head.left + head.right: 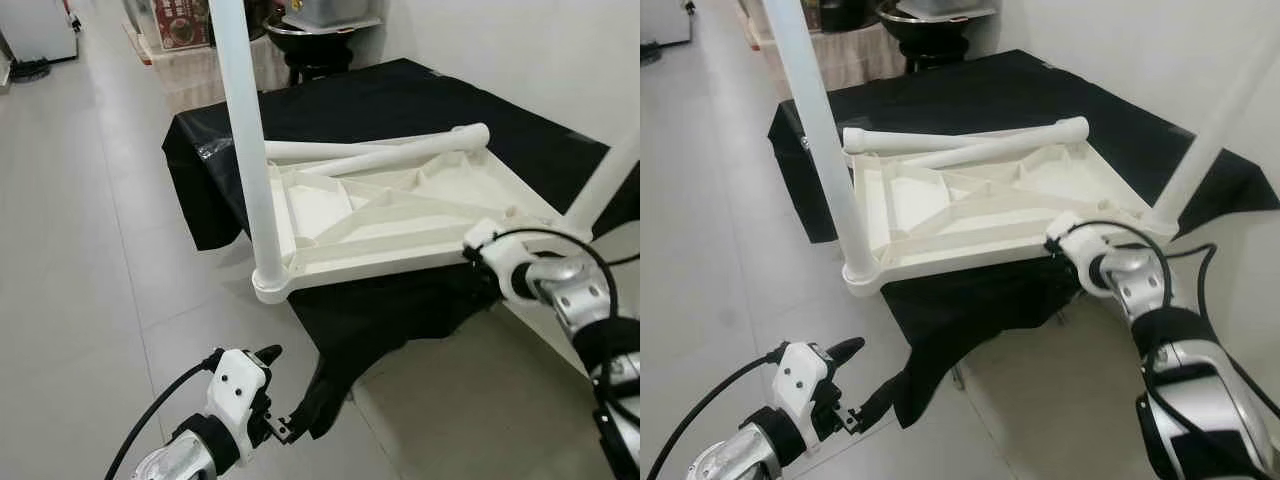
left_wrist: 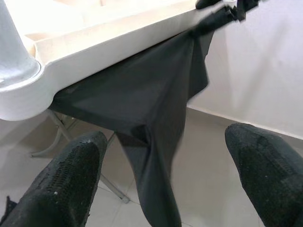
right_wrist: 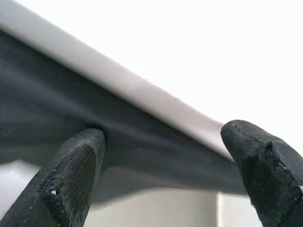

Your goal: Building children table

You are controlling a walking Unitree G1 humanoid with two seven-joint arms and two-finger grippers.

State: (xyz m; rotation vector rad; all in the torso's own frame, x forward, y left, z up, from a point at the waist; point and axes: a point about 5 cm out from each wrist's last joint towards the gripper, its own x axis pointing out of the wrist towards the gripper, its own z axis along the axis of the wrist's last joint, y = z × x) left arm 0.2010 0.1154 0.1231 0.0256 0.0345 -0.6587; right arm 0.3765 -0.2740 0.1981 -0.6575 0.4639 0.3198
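The white tabletop (image 1: pixel 400 215) hangs over the table's front edge. Both the left gripper (image 2: pixel 163 182) and the right gripper (image 3: pixel 165 165) have fingers apart, holding nothing. One bump could tip it off.

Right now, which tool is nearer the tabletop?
Right. The right tool is open at the tabletop's near edge; the left tool hangs open below its corner, by the cloth.

Floor (image 1: pixel 80 250): pale grey glossy tiles, running back down a hallway.
Wall (image 1: pixel 520 50): plain white, on the right.
Black cloth (image 1: pixel 400 100): drapes a low folding stand.
Far end: dark round stand (image 1: pixel 315 45), reddish box (image 1: pixel 180 22).
Light: even, soft.
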